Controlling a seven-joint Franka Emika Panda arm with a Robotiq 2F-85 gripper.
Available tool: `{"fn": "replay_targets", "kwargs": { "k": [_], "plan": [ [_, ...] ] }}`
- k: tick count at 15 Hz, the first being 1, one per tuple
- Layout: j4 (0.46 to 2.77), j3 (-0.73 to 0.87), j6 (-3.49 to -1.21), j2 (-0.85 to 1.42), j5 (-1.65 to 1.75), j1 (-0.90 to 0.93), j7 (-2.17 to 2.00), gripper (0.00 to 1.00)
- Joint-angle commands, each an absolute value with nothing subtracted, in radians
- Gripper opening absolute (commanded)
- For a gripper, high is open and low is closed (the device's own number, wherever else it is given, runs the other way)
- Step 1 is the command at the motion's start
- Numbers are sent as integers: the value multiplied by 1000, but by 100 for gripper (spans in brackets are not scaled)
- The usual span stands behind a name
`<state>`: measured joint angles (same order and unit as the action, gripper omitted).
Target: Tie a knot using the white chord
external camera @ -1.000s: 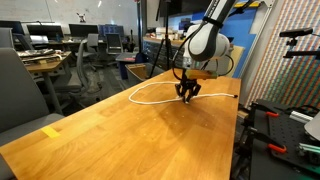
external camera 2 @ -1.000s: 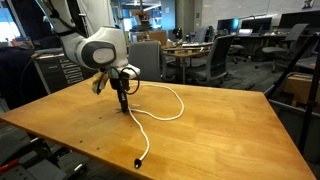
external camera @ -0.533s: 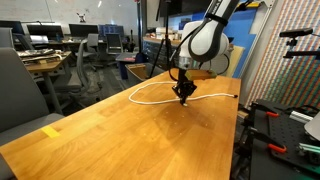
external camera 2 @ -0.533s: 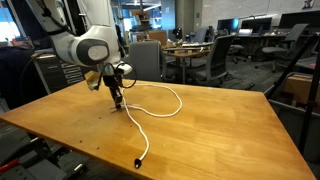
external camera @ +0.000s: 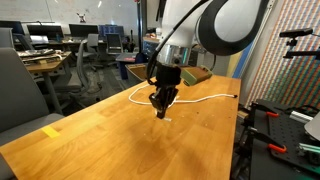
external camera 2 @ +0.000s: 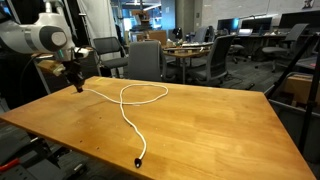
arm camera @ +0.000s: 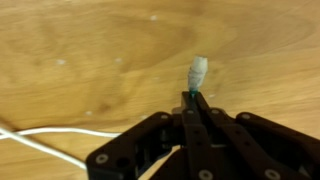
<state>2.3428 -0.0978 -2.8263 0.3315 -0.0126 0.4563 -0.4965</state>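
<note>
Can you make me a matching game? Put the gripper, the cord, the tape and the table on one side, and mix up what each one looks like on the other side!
Things:
1. gripper
2. cord
3. tape
4. table

What it looks like:
A. yellow, stuck flat near a table edge
B. brown wood
C. white, lying in a loop
D. shut on one end of the cord

Right pairs: 1-D, 2-C, 3-A, 4-B.
</note>
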Motion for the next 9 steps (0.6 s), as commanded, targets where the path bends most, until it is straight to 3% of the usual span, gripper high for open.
{"fn": "replay_targets", "kwargs": {
  "k": [1,6,9],
  "plan": [
    [2244,-255,-2791,374,-59,492,-443,4],
    [2103,-438,-2763,513,-120,467,-242,4],
    [2087,-371,-2689,521,-65,475,-185,5]
  ]
}}
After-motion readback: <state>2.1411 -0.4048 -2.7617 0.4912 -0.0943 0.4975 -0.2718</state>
